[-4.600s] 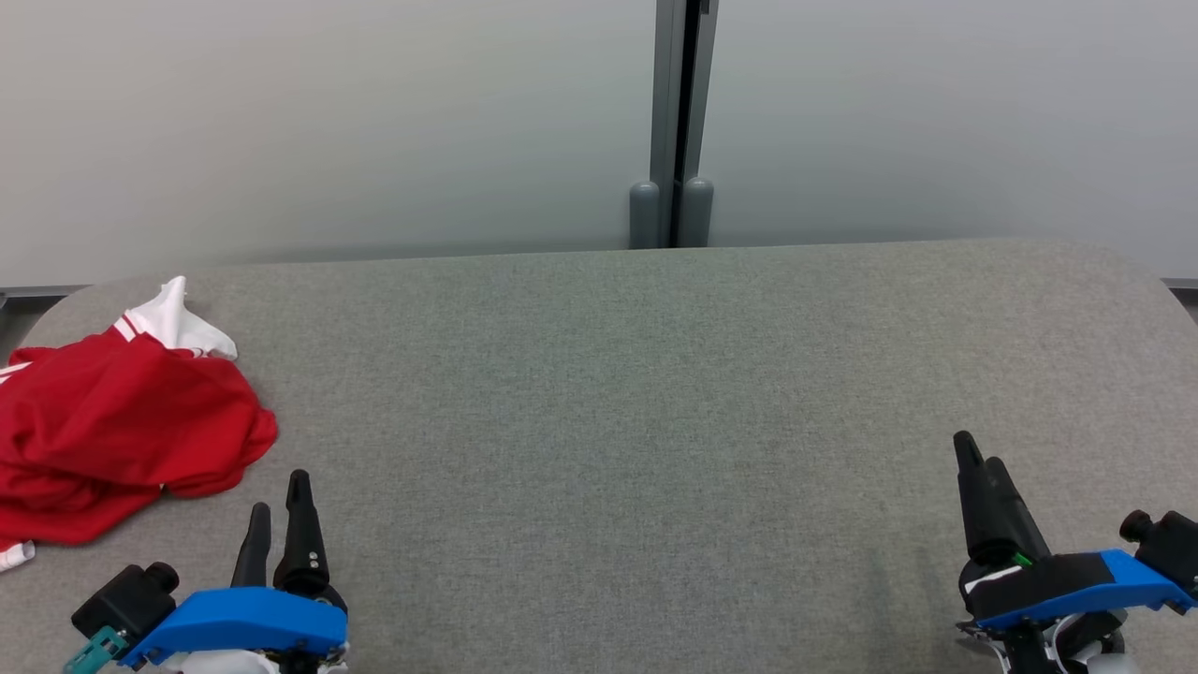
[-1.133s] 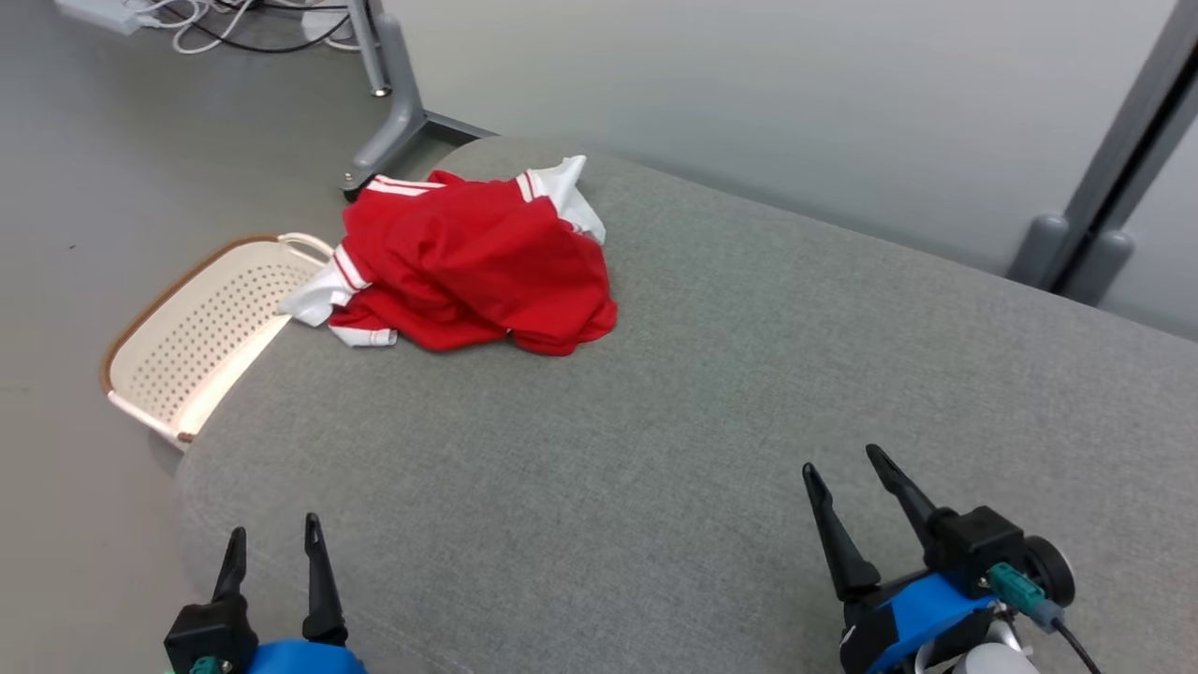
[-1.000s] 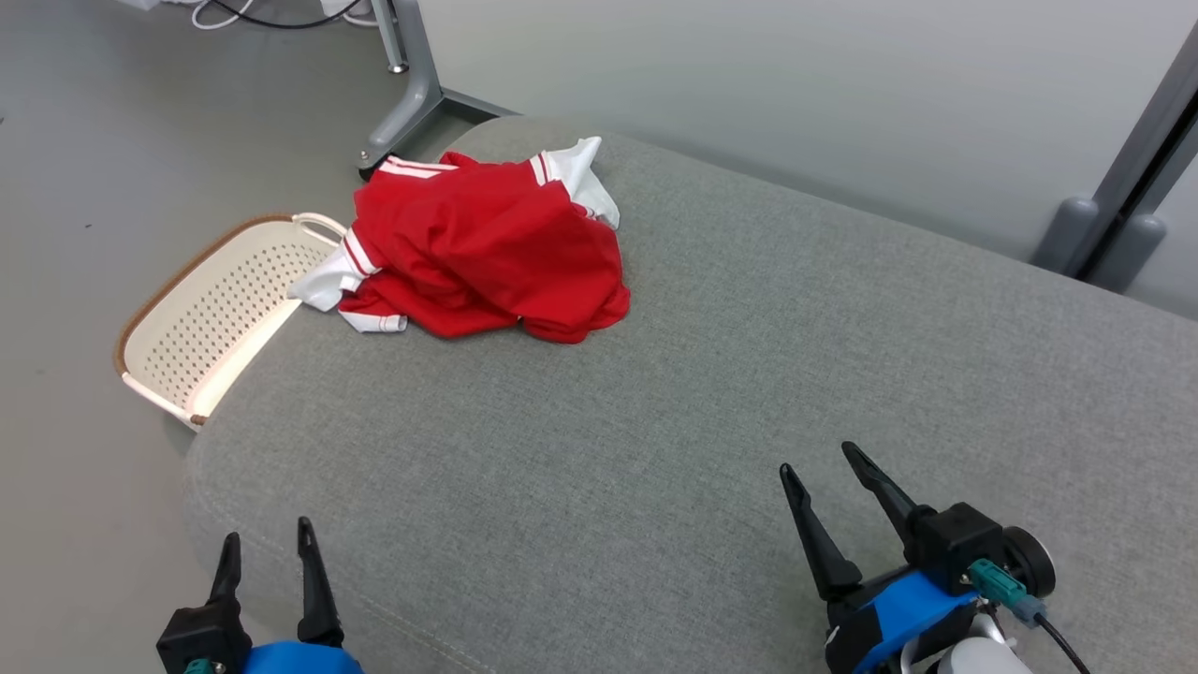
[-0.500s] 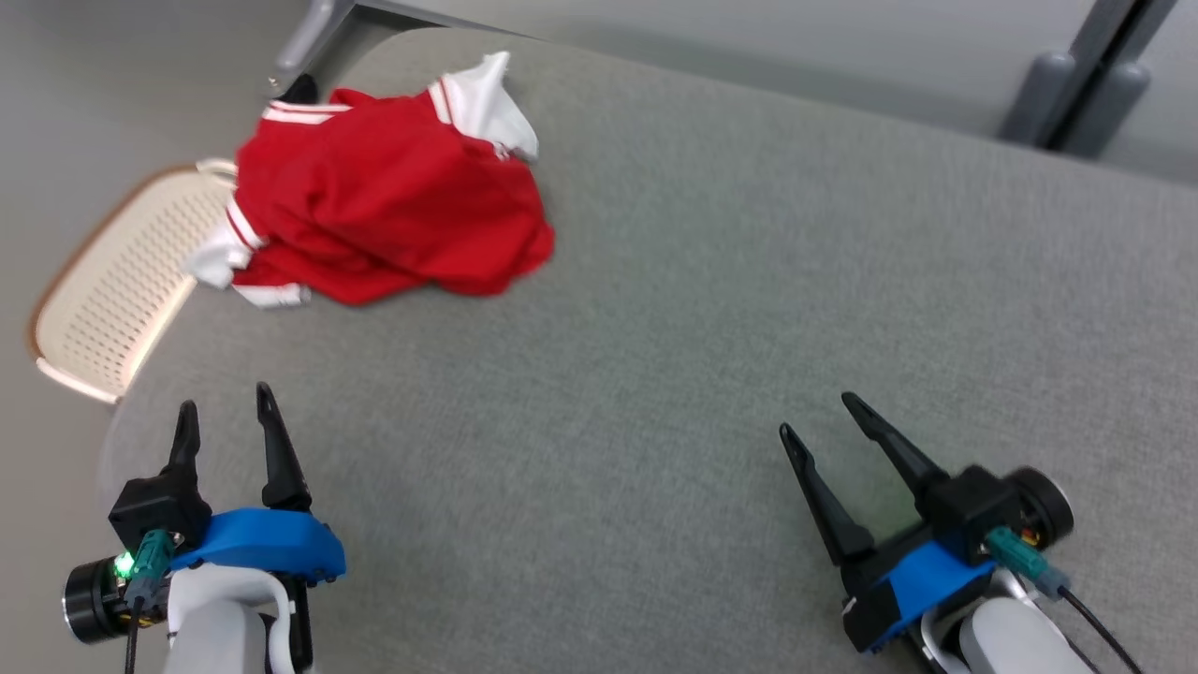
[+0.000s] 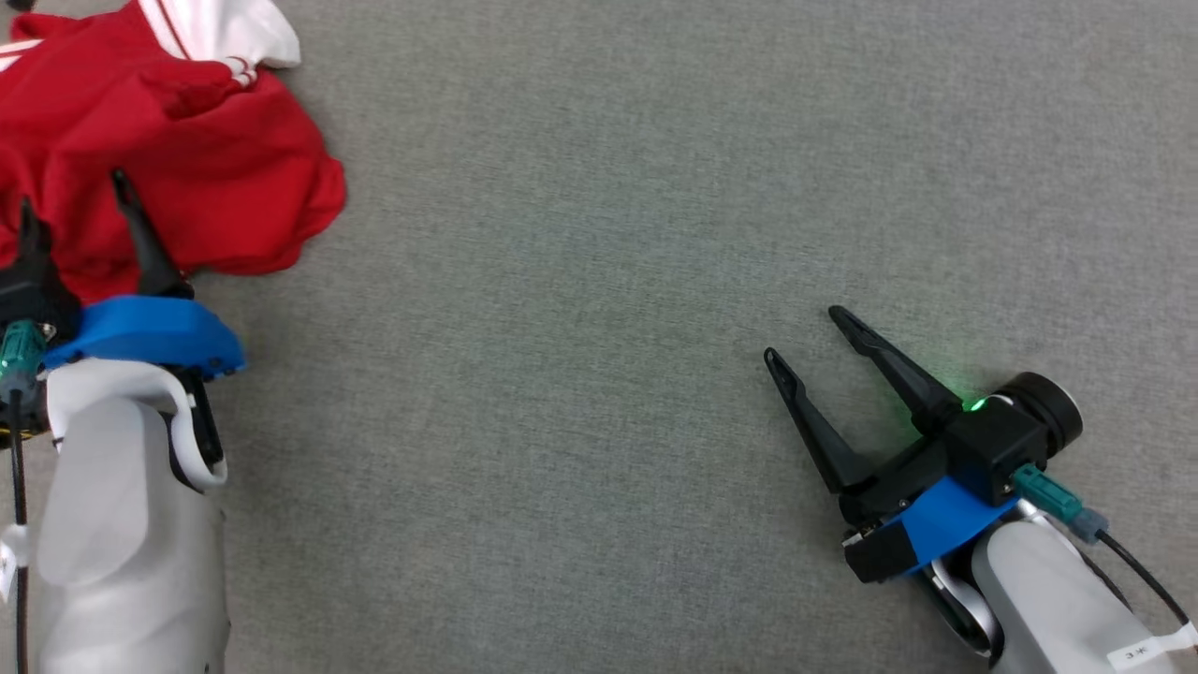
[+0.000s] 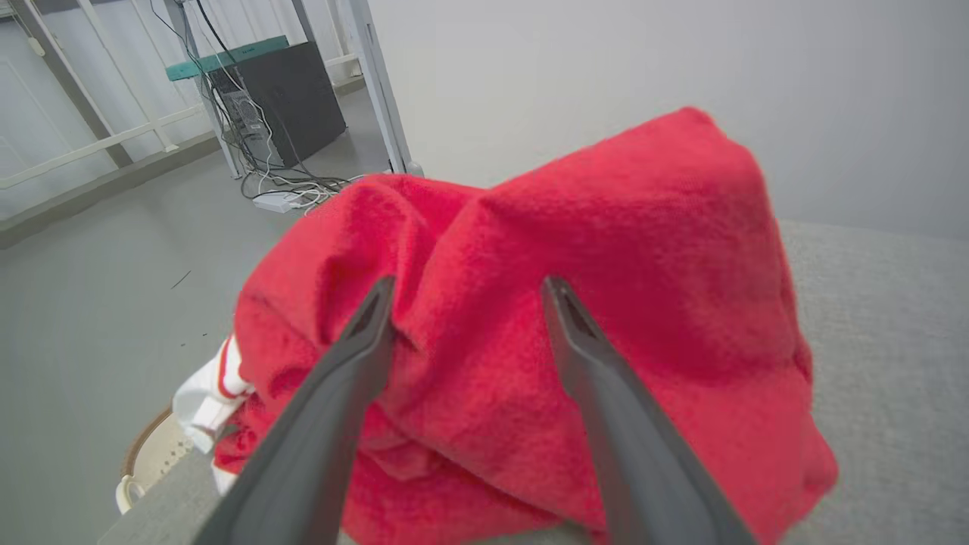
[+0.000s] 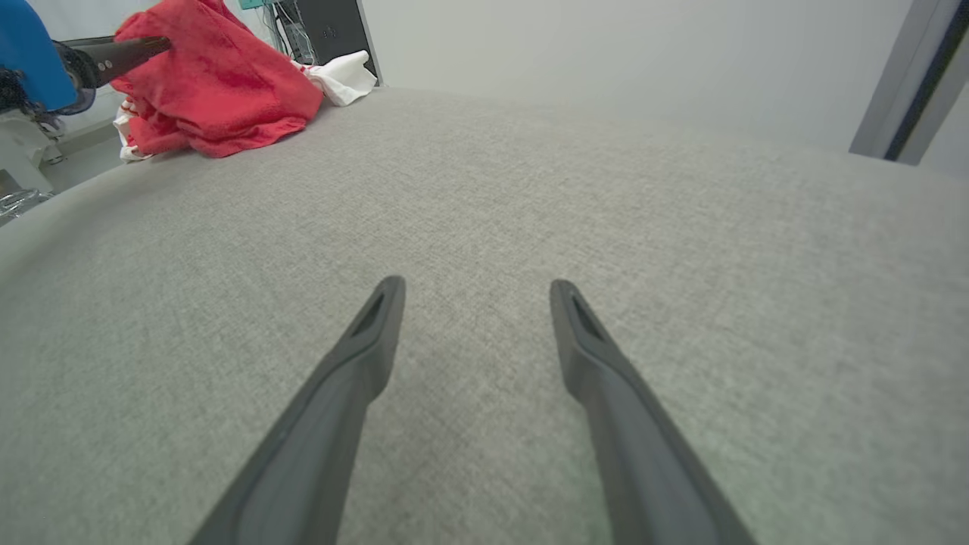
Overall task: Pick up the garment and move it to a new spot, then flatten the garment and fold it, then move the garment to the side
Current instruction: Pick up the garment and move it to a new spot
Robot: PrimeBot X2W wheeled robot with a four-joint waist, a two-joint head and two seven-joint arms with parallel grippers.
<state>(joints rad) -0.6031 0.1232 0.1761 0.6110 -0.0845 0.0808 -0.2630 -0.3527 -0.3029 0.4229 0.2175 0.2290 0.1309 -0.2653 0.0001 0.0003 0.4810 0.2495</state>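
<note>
Garment, red with white trim, lies crumpled at the left end of the grey padded table. The left wrist view adds a basket rim below the table edge, its contents hidden. The left gripper points into the heap, fingers spread, gripping nothing. The right gripper hovers low, well apart, also spread and empty.

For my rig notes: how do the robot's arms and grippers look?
The left gripper and right gripper each have two long, dark, tapering fingers on a black base with a bright blue mount. The forearms are smooth pale shells. A teal connector with a black cable sits by each gripper. A green light glows on the right one; its forearm bears a small white tag.
</note>
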